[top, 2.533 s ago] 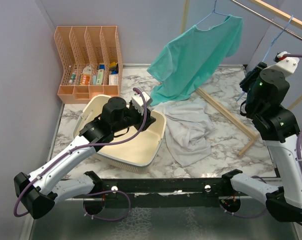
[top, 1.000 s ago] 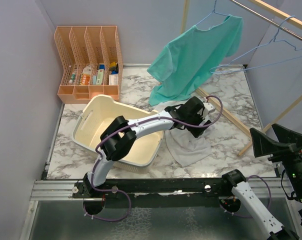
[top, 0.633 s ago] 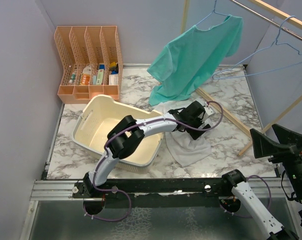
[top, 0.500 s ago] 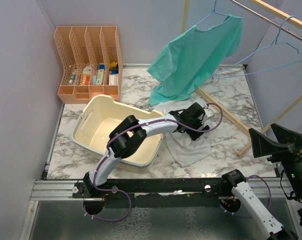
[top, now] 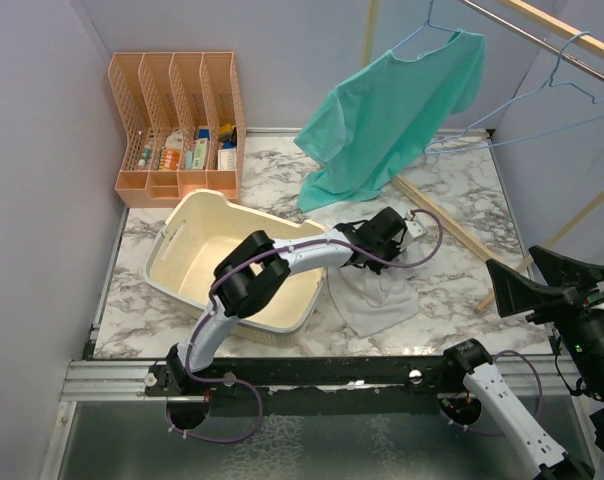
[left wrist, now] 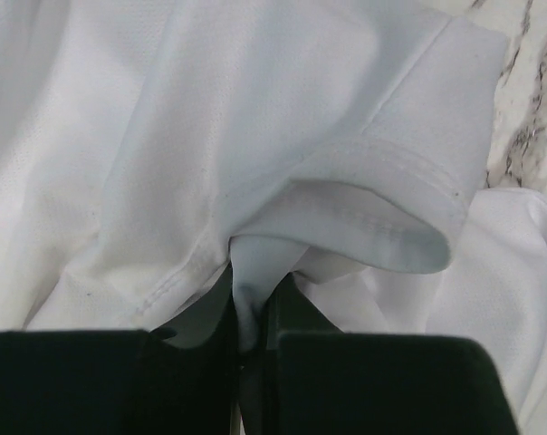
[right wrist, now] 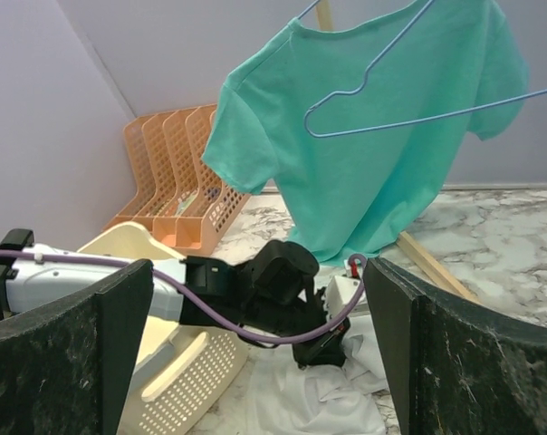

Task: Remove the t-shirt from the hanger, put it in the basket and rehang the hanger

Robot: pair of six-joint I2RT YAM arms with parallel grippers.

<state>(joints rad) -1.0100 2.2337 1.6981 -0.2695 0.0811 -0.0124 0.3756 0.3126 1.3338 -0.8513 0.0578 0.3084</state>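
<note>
Spreading across most of the scene, the marble worktop carries a cream basket and a crumpled white t-shirt. The basket sits just beside the cloth, probably as the place where loose garments go. Above the far edge a green t-shirt hangs on its blue hanger from the rail. It is not yet removed, and one sleeve droops low toward the worktop. A second blue hanger hangs bare further right, which suggests the white shirt came off it.

The left arm reaches long and low over the basket rim so that the left gripper can get at the white shirt from the side. Its jaws are pressed together on a fold just below a sleeve hem, a pinch that looks good enough to drag or lift the cloth. The right gripper is held back at the near right corner with its jaws wide apart on nothing, leaving room for the other arm.

Compared with 2.5 s ago the arms have traded roles: the left was over the basket and the right up by the bare hanger. The white shirt also lies more bunched than it did then — the green one has not shifted
</note>
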